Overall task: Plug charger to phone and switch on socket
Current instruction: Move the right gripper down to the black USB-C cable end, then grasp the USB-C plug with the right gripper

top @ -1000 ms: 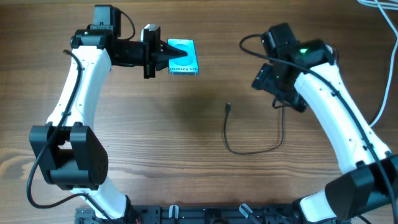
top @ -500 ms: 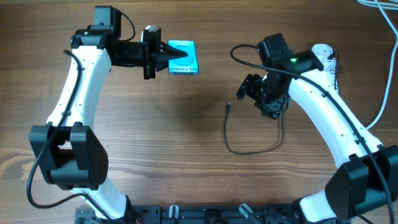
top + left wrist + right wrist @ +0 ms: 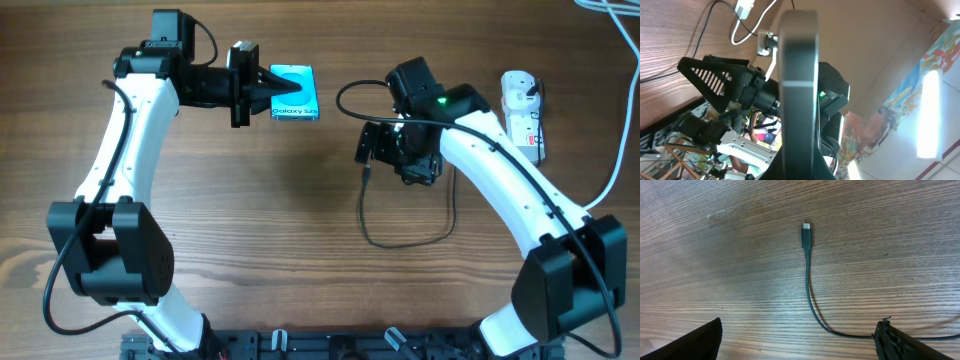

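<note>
The phone (image 3: 296,93), cyan-blue screen up, is at the far middle of the table, its left end between the fingers of my left gripper (image 3: 262,93), which is shut on it. In the left wrist view the phone (image 3: 799,85) shows edge-on. The charger's thin black cable (image 3: 400,241) loops on the table, its connector (image 3: 368,172) pointing to the far side. My right gripper (image 3: 378,148) is open and hovers well above the connector (image 3: 806,230); its fingers (image 3: 800,340) straddle the cable (image 3: 810,297) without touching it. The white socket (image 3: 523,118) lies at the far right.
The socket's thick white lead (image 3: 612,180) curves along the right edge of the table. The right arm's own black cable (image 3: 355,90) arcs between the phone and the right wrist. Bare wood lies left of the charger loop.
My right arm has swung left and down from the far right to above the charger connector, uncovering the socket. The left arm and phone have not moved.
</note>
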